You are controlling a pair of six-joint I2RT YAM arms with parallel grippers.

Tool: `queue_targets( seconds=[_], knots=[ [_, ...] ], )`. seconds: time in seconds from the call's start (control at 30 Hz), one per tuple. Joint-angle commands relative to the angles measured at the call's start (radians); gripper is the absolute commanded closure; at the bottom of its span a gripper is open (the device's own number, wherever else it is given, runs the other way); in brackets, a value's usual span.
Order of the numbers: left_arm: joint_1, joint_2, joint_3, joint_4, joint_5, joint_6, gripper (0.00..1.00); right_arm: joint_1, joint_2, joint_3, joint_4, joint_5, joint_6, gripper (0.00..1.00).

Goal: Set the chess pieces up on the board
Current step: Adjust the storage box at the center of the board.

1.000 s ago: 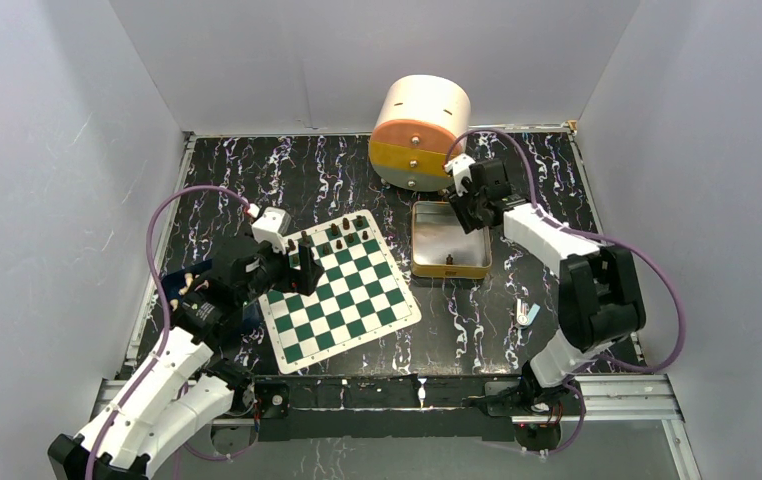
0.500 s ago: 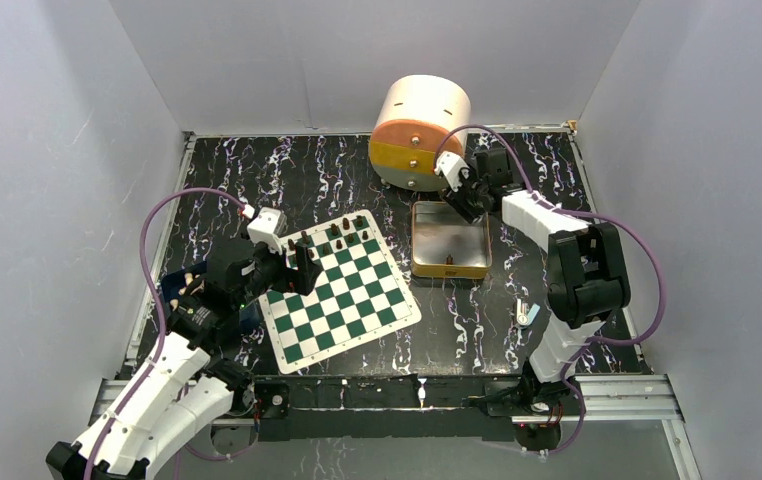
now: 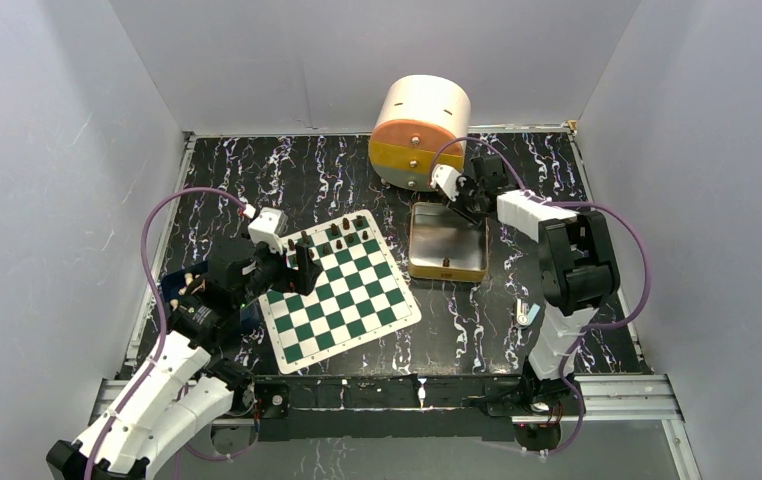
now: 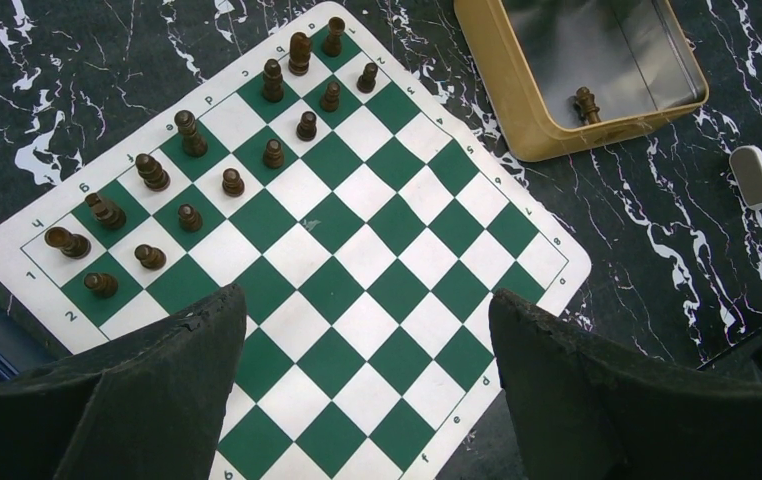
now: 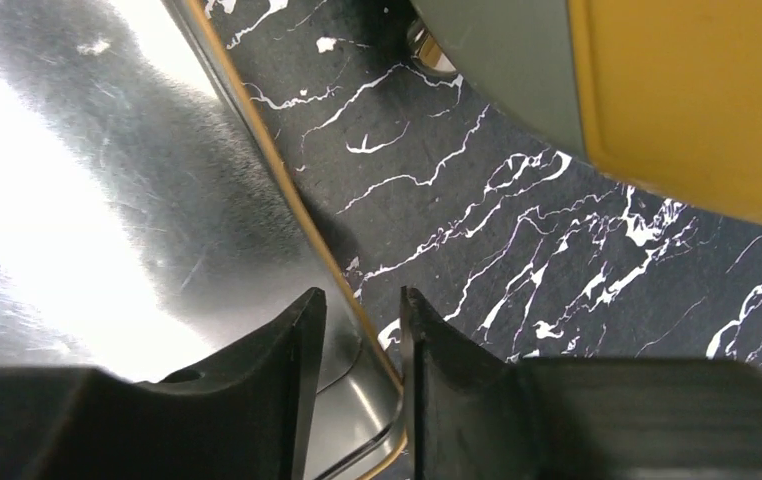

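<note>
Right tool [image 5: 362,300] narrow, astride the far wall of the tan tray [image 5: 157,200], one finger inside, one outside; cannot tell whether actually pinching the rim. Left tool [image 4: 364,298] wide, nothing between the fingers, hovering over the left part of the board [image 4: 397,250]. Chess pieces [image 4: 232,181] in two rows along the board's far-left edge, one back-row square bare. Lone piece [image 4: 585,103] inside the tray, close to its near wall.

Possible trouble: tipping or dragging the tray by its wall, so toppling or rolling that lone piece, perhaps over the rim onto the table [image 3: 287,170]. Equally likely: slipping off a thin metal edge with so shallow a bite. Also bumping the orange-and-yellow drum [image 3: 420,130] just beside the wrist.

From the right wrist view alone: rim between the fingers, shiny tray floor. From the left wrist view alone: the rows, the bare square, the piece in the tray. Only from above: both arms and the drum whole.
</note>
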Motion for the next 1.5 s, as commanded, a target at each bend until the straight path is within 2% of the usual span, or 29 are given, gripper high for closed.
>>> queue_targets(
  seconds=[0.0, 0.13, 0.23, 0.33, 0.57, 0.77, 0.87, 0.93, 1.1, 1.47],
  knots=[
    [-0.005, 0.002, -0.006, 0.024, -0.008, 0.004, 0.13, -0.004, -0.038, 0.026, -0.038, -0.032, -0.007, 0.64],
    [-0.005, 0.004, -0.006, 0.024, -0.004, 0.004, 0.13, -0.005, -0.083, 0.005, -0.087, -0.014, 0.057, 0.73],
    [-0.005, 0.005, -0.007, 0.027, 0.001, 0.002, 0.13, -0.005, -0.119, -0.041, -0.105, 0.04, 0.097, 0.78],
    [-0.005, 0.011, -0.007, 0.03, 0.009, 0.002, 0.13, -0.005, -0.154, -0.075, -0.132, 0.102, 0.158, 0.87],
    [-0.017, 0.018, -0.006, 0.035, 0.031, 0.002, 0.13, -0.003, -0.29, -0.167, -0.156, 0.112, 0.364, 0.9],
    [-0.017, 0.01, -0.006, 0.031, 0.03, 0.001, 0.13, -0.001, -0.32, -0.188, -0.174, 0.32, 0.625, 1.0],
    [-0.017, 0.005, -0.005, 0.032, 0.029, 0.002, 0.13, -0.001, -0.262, -0.123, -0.269, 0.428, 0.753, 1.0],
    [-0.017, 0.004, -0.006, 0.031, 0.029, 0.002, 0.13, -0.001, -0.234, -0.104, -0.296, 0.411, 0.794, 1.0],
    [-0.017, 0.007, -0.005, 0.03, 0.025, 0.002, 0.13, 0.0, -0.254, -0.151, -0.186, 0.26, 0.826, 1.0],
    [-0.017, 0.008, -0.004, 0.031, 0.022, 0.005, 0.13, 0.012, -0.198, -0.114, -0.112, 0.187, 0.758, 1.0]
  ],
)
